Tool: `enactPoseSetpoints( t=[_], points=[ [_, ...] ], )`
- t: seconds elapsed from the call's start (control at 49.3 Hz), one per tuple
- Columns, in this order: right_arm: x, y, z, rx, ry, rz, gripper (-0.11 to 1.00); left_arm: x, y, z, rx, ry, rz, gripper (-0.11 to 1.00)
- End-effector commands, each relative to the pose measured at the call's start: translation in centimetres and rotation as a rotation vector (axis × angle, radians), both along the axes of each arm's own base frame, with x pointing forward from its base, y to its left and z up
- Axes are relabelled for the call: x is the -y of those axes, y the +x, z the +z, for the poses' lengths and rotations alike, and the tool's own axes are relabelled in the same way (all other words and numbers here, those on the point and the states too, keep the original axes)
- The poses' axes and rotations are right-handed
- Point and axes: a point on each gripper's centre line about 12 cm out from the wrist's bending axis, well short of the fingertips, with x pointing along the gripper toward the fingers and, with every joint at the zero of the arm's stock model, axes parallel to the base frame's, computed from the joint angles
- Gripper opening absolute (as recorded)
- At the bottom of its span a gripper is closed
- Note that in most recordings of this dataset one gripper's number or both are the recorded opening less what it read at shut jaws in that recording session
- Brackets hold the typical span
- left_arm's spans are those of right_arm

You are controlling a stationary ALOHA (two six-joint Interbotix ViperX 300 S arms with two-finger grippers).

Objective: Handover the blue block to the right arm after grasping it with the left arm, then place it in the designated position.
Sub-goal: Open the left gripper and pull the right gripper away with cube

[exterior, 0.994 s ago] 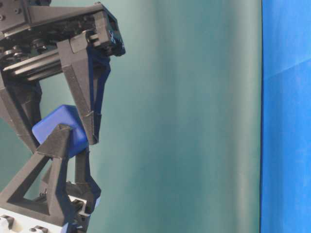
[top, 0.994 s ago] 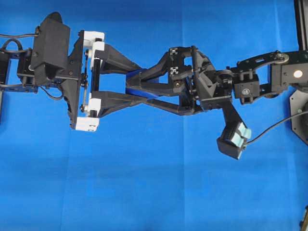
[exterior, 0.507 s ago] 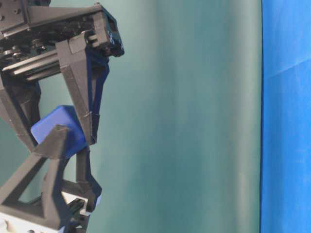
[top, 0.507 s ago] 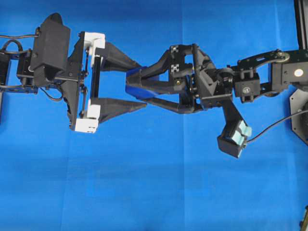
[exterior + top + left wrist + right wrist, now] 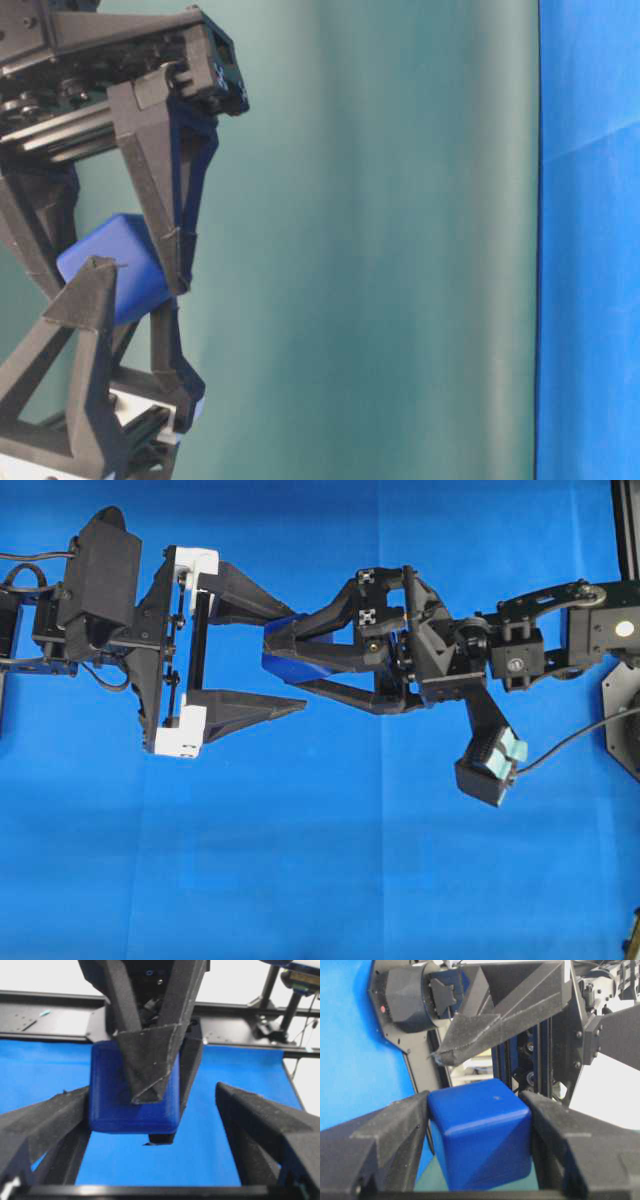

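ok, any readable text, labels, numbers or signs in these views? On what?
None readable in any view.
blue block: no legible mark on its visible faces.
right pincer: small white patterned squares on its body, not text.
left pincer: white blocks at the finger bases, blank.

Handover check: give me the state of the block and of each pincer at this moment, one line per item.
blue block: held off the cloth, clamped between the right pincer's fingers.
left pincer: open, fingers spread clear on either side of the block.
right pincer: shut on the blue block.
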Motion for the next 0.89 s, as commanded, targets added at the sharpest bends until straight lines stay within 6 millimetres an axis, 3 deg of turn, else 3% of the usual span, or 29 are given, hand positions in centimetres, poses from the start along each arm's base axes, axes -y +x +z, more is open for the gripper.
enactPoseSetpoints(
  t=[0.0,0.588,0.872],
  points=[
    [0.2,-1.0,1.6,0.038,0.006,-0.008,0.52,0.3,-0.7,1.4,0.045,0.001,-0.009,0.93],
    [0.2,-6.6,2.1,0.043,0.004,-0.043,0.48,0.1,-3.4,1.2,0.055,0.0,-0.009,0.93],
    [0.1,-7.1,2.1,0.036,0.002,-0.051,0.48,0.1,-3.5,1.2,0.055,0.002,-0.009,0.93]
  ],
)
